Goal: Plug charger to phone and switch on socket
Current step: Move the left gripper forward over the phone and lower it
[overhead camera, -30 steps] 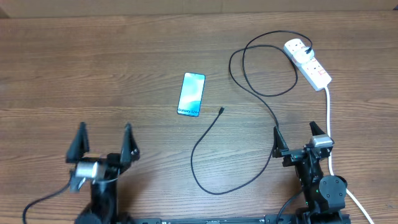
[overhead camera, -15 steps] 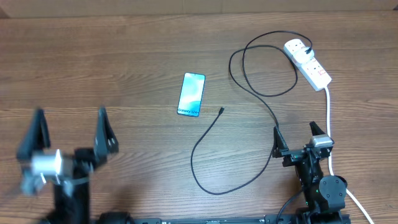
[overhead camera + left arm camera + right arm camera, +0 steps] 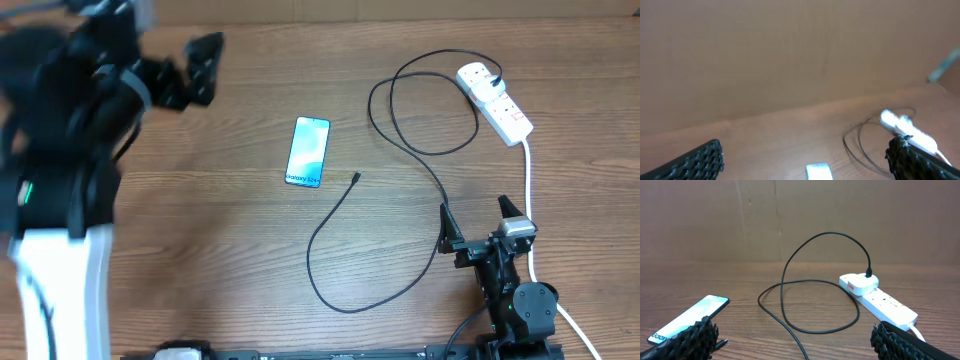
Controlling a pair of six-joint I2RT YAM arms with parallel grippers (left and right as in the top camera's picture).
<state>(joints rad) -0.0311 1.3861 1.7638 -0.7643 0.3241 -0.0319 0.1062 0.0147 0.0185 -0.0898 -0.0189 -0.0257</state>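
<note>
The phone lies flat mid-table with its blue-teal screen up. It also shows in the right wrist view and blurred in the left wrist view. The charger's black cable loops across the table. Its connector tip lies just right of the phone, apart from it. Its plug sits in the white socket at the far right. My left gripper is open and empty, raised high at the far left. My right gripper is open and empty near the front right.
The socket's thick white cord runs down the right side, close past my right arm. A brown cardboard wall stands behind the table. The left arm's body covers the table's left part in the overhead view.
My left arm has risen from the front left and swung up toward the far left, still open. The right arm, phone, cable and socket have not moved.
</note>
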